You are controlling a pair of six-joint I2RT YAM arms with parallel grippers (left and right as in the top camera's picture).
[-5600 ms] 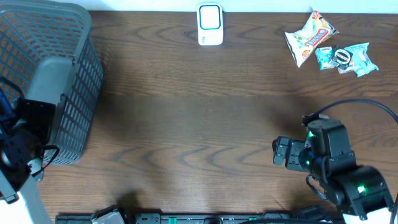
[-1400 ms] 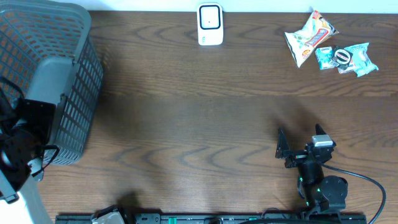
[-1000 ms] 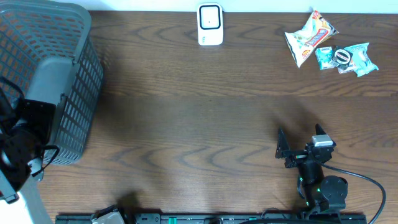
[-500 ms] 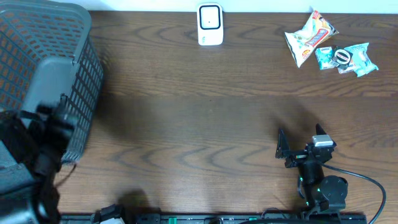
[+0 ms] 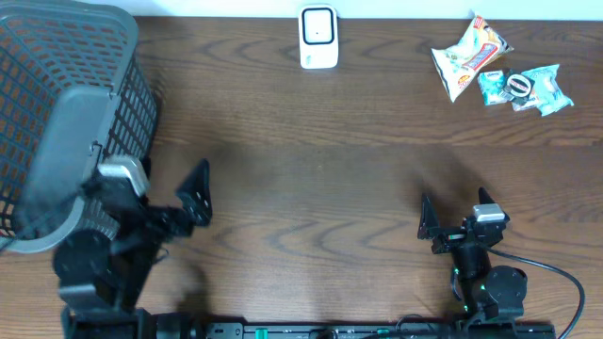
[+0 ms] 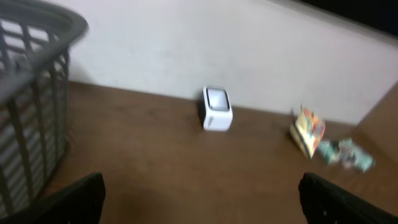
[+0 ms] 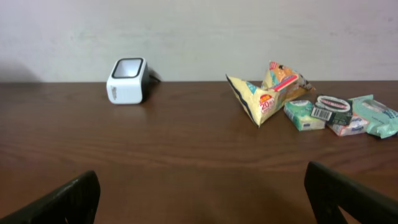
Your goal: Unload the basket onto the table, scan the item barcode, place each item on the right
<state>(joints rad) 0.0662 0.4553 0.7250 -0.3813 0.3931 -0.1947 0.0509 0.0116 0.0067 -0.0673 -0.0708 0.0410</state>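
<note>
Left gripper (image 5: 151,177), jaws wide apart, just beside grey mesh basket (image 5: 124,92).

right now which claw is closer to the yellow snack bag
Right. The right claw is on the same side as the yellow snack bag, nearly in line with it; the left claw is far across, beside the basket.

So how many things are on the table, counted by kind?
basket: 1
scanner: 1
snack bag: 1
teal packets: 2
small dark box: 1
Total: 6, though the pile overlaps, so something more may be hidden.
</note>
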